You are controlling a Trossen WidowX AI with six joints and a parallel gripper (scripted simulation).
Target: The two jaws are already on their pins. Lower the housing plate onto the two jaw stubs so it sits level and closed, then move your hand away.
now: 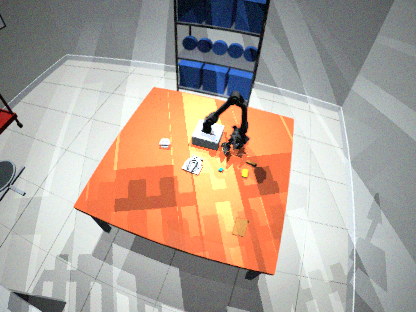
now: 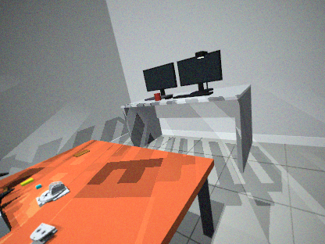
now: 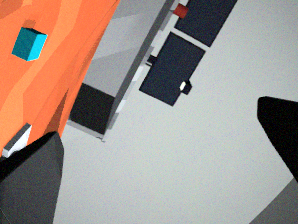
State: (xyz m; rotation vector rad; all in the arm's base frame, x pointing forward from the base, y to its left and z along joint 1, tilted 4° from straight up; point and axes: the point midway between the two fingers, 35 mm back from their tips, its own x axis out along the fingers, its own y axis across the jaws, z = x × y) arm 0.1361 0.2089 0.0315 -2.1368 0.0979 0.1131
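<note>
Your black two-fingered tool [image 1: 227,150] [image 3: 161,124] is released, fingers spread wide; the small cyan block [image 1: 220,170] [image 2: 38,186] [image 3: 29,45] sits at the wrist frame's upper left.

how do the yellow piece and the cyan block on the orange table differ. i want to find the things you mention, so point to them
The yellow piece [image 1: 245,173] [image 2: 27,181] is yellow; the cyan block [image 1: 221,170] [image 2: 38,186] [image 3: 29,44] is blue-green. The yellow piece is the larger, and the cyan block the smaller. The cyan block lies nearer the white jaw assembly [image 1: 193,165] [image 2: 53,194] than the yellow piece does. Both rest on the tabletop.
</note>
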